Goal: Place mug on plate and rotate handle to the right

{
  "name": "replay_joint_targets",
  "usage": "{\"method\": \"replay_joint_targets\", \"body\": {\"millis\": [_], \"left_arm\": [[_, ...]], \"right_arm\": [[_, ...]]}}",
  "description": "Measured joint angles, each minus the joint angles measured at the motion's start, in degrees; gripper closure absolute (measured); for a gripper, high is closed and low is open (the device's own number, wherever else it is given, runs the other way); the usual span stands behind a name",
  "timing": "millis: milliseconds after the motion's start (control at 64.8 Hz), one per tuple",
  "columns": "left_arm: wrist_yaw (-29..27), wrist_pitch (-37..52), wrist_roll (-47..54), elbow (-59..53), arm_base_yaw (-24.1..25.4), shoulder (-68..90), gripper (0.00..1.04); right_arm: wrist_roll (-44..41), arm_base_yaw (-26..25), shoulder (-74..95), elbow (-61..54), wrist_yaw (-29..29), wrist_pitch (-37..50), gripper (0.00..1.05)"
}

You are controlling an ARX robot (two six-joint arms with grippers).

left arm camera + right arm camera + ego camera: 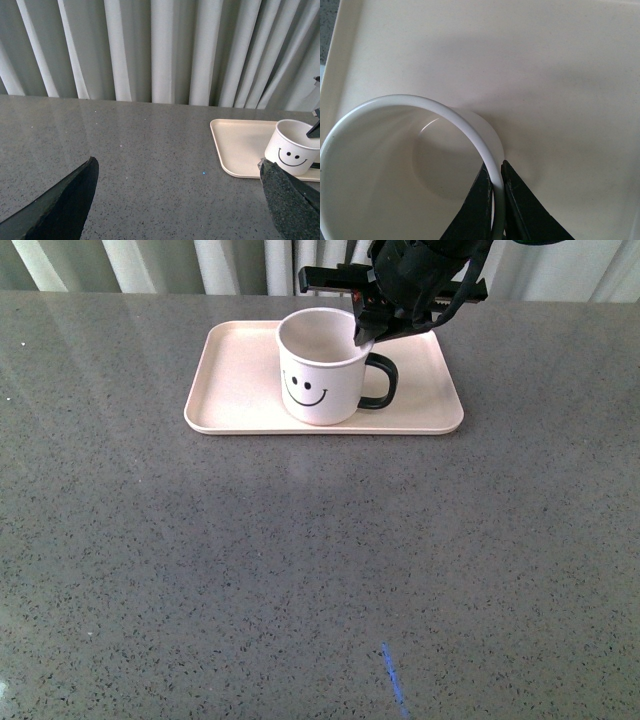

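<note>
Pinching the rim of the smiley-face mug (pixel 322 380) between the jaws of the right gripper (pixel 365 337), one black finger (pixel 479 207) inside the wall and one outside, both pressed against the white ceramic in the right wrist view. Gripping from above, on the side just over the handle (pixel 384 381). Standing upright on the pale pink plate (pixel 235 390), near its middle, face toward the front camera, glossy black loop pointing right. Resting flat on the speckled grey table (pixel 300 570), toward the far edge by the pleated curtain (pixel 165 50). Spread wide at the left gripper (pixel 177 165), holding nothing, hovering over the tabletop, well apart from the plate.
</note>
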Motion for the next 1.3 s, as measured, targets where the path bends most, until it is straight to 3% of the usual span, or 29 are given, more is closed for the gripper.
{"method": "replay_joint_targets", "body": {"millis": [247, 679, 1297], "left_arm": [[0.0, 0.0, 0.0, 0.0, 0.0, 0.0, 0.09], [0.0, 0.0, 0.0, 0.0, 0.0, 0.0, 0.09], [0.0, 0.0, 0.0, 0.0, 0.0, 0.0, 0.09]], "right_arm": [[-4.0, -1.0, 0.0, 2.4, 0.0, -2.1, 1.03], [-19.2, -2.1, 3.1, 10.1, -4.2, -9.5, 1.03], [-23.7, -2.1, 4.0, 12.2, -5.1, -10.7, 1.03]]}}
